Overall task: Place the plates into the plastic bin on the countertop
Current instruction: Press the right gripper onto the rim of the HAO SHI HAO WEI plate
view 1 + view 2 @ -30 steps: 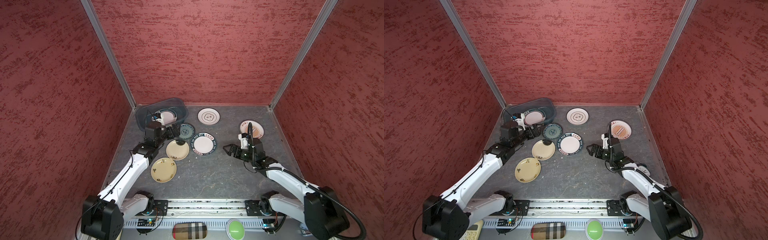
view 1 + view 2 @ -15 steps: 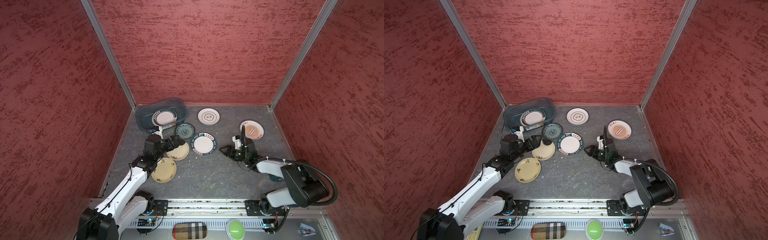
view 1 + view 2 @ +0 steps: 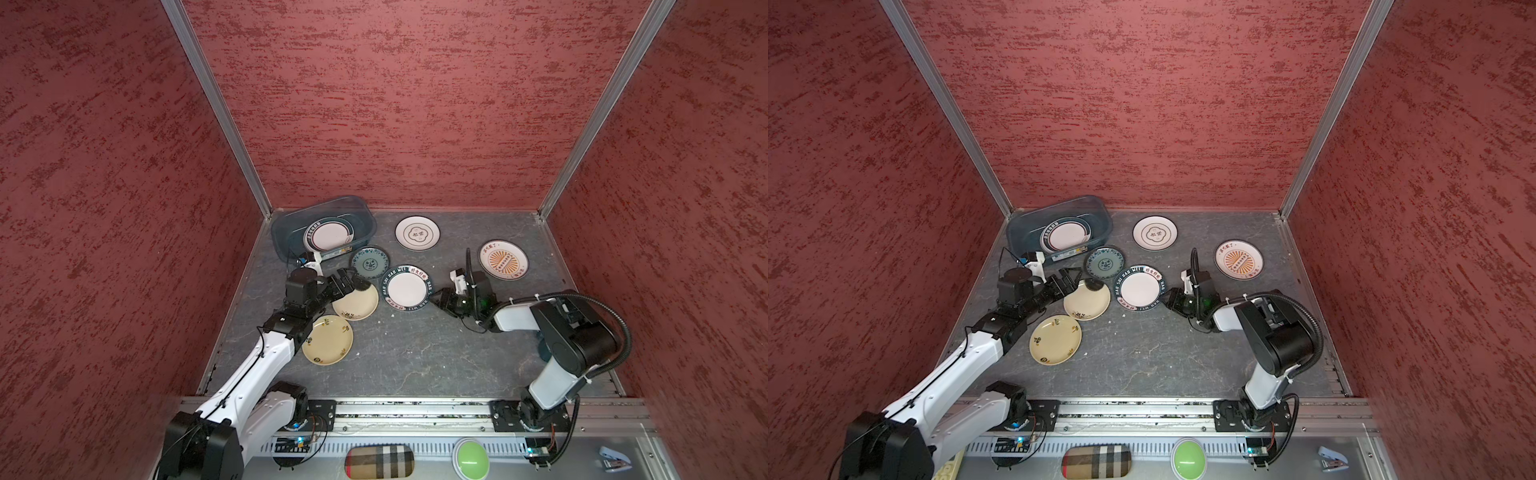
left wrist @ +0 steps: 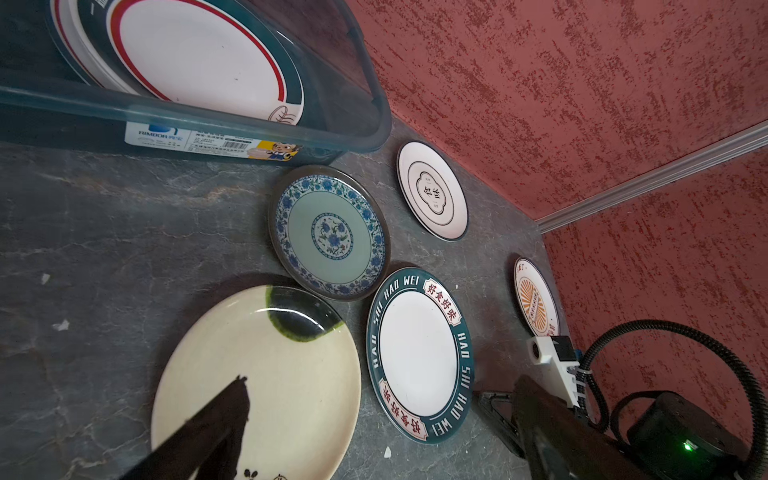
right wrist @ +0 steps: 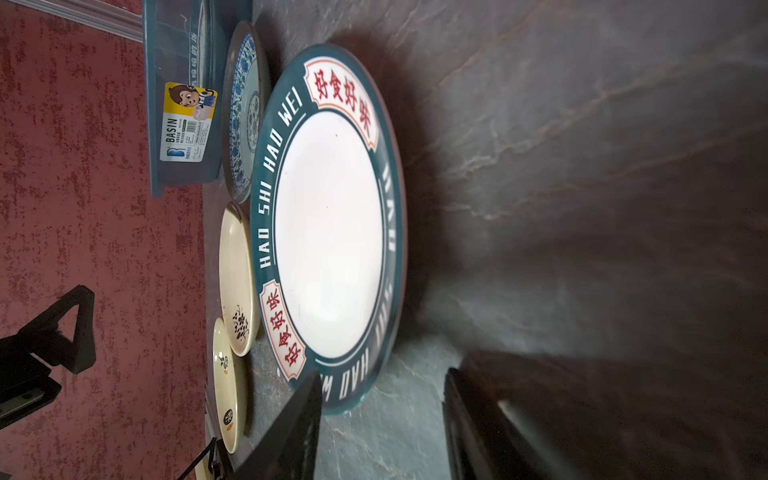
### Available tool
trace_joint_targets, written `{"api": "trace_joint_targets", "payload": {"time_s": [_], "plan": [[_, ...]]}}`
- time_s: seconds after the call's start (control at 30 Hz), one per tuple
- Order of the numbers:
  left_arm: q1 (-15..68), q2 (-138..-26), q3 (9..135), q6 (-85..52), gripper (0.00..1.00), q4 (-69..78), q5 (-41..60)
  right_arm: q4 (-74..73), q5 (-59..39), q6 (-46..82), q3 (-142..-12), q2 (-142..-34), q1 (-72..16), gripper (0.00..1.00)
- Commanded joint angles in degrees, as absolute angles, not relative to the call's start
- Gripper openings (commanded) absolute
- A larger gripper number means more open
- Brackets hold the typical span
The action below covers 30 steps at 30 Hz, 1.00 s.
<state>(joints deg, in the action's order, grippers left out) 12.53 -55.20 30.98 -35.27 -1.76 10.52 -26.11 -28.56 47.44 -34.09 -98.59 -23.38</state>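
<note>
Both sides of teal-rimmed plate (image 3: 405, 287): left gripper (image 3: 351, 280) spread wide just beside, right gripper (image 3: 435, 297) part-spread astride rim.

countertop (image 3: 415, 353): dark grey, veined | on it: plastic bin (image 3: 279, 245) back-left corner; seven plates (image 3: 417, 232) loose

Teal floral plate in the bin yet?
No, the teal floral plate lies flat on the countertop, just outside the plastic bin.

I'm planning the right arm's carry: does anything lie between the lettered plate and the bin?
Yes: the blue-flowered plate lies flat between the lettered plate and the bin, and the open left gripper is close beside that line.
</note>
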Motion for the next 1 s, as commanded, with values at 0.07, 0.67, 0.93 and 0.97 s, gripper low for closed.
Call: {"api": "trace_joint_targets", "payload": {"time_s": [0.07, 0.67, 0.93, 0.97], "plan": [[11.19, -56.24, 30.32, -35.64, 0.99, 0.40, 12.84, -28.43, -27.26, 48.10, -36.74, -101.69, -24.25, 0.47], [10.11, -60.55, 27.85, -37.09, 0.99, 6.52, 15.38, -25.07, -24.50, 48.92, -39.80, -102.55, -24.52, 0.15], [10.10, -60.82, 27.35, -38.25, 0.99, 7.70, 16.41, -23.49, -20.93, 48.78, -38.38, -99.82, -24.57, 0.01], [10.17, -60.98, 27.29, -38.60, 1.00, 7.96, 16.35, -23.25, -20.56, 48.77, -38.11, -99.23, -24.52, 0.00]]}}
